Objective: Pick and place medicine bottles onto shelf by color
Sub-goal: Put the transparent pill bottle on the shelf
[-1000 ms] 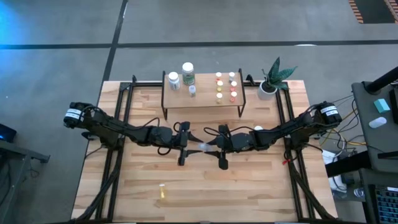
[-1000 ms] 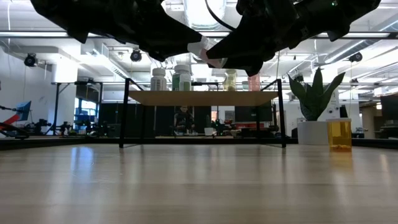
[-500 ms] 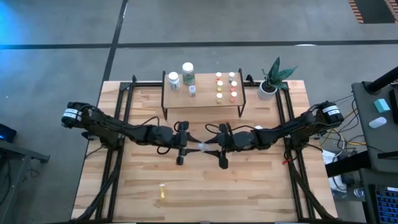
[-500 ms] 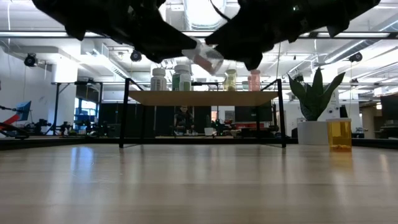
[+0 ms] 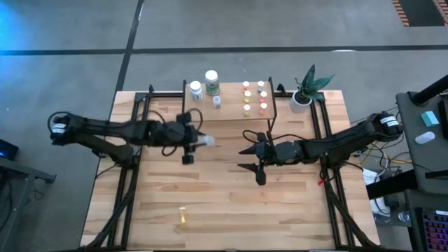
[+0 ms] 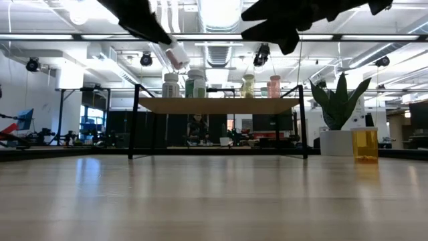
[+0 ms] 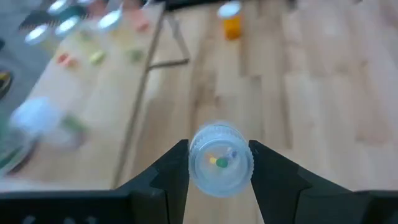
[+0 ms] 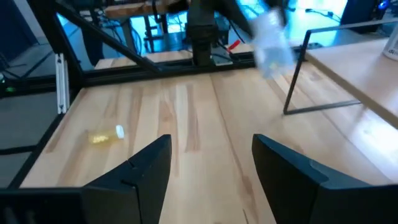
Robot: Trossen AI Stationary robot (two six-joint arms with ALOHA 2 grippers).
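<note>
Since the previous frames, both arms have separated: our left gripper (image 5: 198, 142) now holds the clear bottle (image 7: 221, 164) alone above the table, just short of the shelf (image 5: 231, 112), while our right gripper (image 5: 249, 158) hangs empty, jaws wide. We judge that the bottle, pinched by its round sides, could slip or topple the standing bottles (image 5: 253, 97); no writing is legible.

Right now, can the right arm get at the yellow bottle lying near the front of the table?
Probably yes: the right gripper is open and empty, and bare table separates it from the yellow bottle.
</note>
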